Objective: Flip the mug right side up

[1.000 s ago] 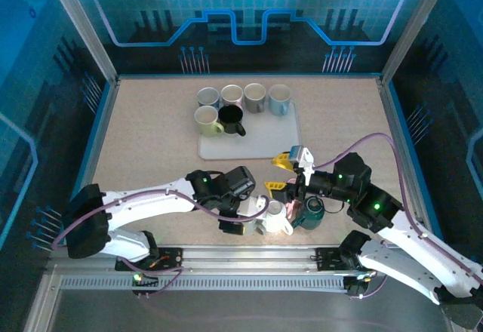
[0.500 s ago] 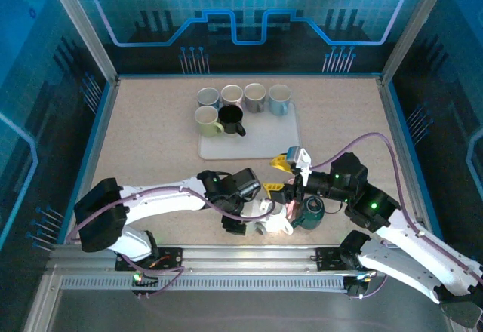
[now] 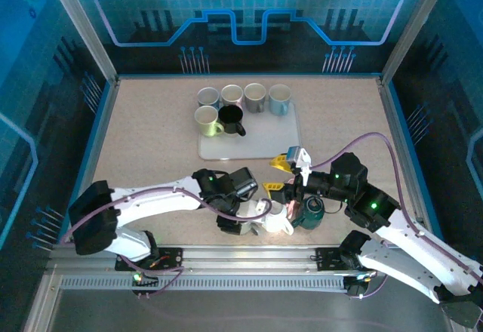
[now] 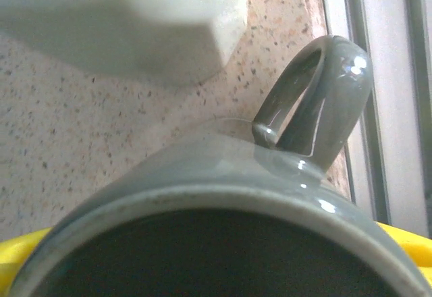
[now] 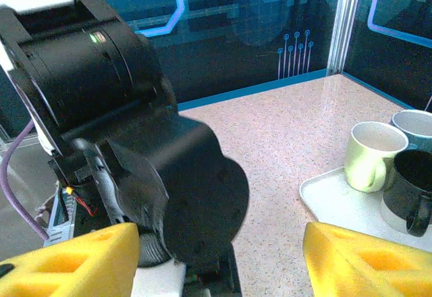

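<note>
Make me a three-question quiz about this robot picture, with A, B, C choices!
1. Where is the black mug? A) on the tray B) under the table C) on top of an arm
2. How many mugs stand on the tray? A) two B) six C) ten
3. The right claw is: A) open B) shut C) holding a spoon

Answers:
1 A, it stands on the tray beside the pale yellow mug.
2 B, four behind and two in front.
3 A, its yellow fingers are wide apart.
</note>
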`<move>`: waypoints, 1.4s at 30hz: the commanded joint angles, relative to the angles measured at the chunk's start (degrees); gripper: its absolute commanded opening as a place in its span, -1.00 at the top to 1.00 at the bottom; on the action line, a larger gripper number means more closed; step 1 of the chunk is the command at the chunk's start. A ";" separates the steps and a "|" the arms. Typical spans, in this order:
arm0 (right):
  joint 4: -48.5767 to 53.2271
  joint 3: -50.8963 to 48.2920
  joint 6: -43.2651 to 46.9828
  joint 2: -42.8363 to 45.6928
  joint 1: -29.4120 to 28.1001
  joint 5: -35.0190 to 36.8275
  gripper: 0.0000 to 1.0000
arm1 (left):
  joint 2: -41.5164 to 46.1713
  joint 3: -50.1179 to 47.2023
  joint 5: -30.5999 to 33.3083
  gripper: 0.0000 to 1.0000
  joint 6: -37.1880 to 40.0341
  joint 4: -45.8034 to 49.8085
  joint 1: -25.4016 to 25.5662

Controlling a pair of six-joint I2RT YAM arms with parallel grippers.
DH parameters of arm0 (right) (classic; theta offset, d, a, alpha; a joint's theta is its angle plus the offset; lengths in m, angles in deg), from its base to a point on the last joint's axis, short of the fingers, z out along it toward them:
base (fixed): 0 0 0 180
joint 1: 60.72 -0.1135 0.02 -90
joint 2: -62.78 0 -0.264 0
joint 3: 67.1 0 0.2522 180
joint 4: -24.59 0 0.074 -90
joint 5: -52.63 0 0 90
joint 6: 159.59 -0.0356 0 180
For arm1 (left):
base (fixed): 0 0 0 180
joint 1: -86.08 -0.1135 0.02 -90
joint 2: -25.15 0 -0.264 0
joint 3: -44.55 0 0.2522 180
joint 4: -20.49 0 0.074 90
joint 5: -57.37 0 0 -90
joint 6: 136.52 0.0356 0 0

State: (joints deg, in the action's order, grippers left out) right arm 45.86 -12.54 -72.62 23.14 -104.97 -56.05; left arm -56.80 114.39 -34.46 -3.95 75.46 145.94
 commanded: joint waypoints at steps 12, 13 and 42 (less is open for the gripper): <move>14.91 13.30 -8.82 -4.48 -0.47 16.93 -0.20 | 28.61 -5.68 31.61 0.20 14.31 -10.46 4.25; 15.62 14.05 -9.18 -5.03 -0.49 17.71 -0.20 | 31.04 -8.60 34.12 0.20 18.15 -15.90 5.05; 0.50 11.72 -47.51 -19.60 13.97 -37.46 -0.35 | 58.40 -29.96 37.33 0.24 35.79 -60.18 6.46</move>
State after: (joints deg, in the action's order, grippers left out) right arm 50.64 0.62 -116.05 2.59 -91.40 -89.55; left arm 0.51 84.46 2.15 31.87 23.27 152.06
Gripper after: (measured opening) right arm 0.673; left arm 0.783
